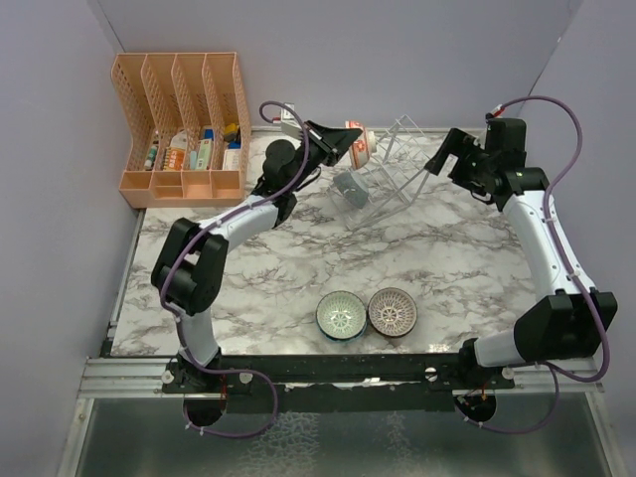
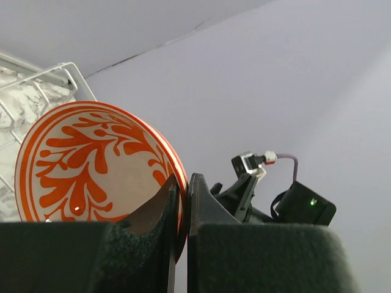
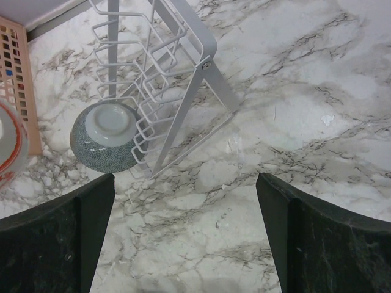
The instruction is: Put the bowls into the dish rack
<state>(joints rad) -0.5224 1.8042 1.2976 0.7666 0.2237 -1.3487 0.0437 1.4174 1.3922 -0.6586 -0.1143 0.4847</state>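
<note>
Loading in progress: the left tool (image 2: 182,183) is clenched on the rim of a round ceramic bowl with an orange-red leaf pattern on a pale inside (image 2: 91,165), holding it on edge at the far-left end of the thin white wire dish rack (image 1: 397,149). The right tool (image 1: 437,159) hangs just beside the rack's right end, jaws wide apart and gripping nothing. A blue-grey patterned bowl (image 3: 107,137) lies on its side at the rack's near end, wires across it. A teal-green bowl (image 1: 341,315) and a brown-grey lattice bowl (image 1: 393,311) sit side by side, mouths up, near the front of the white-and-grey marbled counter (image 1: 447,258).

The bowls look glazed: stiff, smooth, probably slippery and apt to chip, so a pinch across the rim wall seems the surest hold. The light wire rack may shift if nudged. The counter is flat and hard. Plain lilac walls (image 1: 397,60) close it in, and an orange plastic slotted organizer (image 1: 184,119) stands at the far-left corner.
</note>
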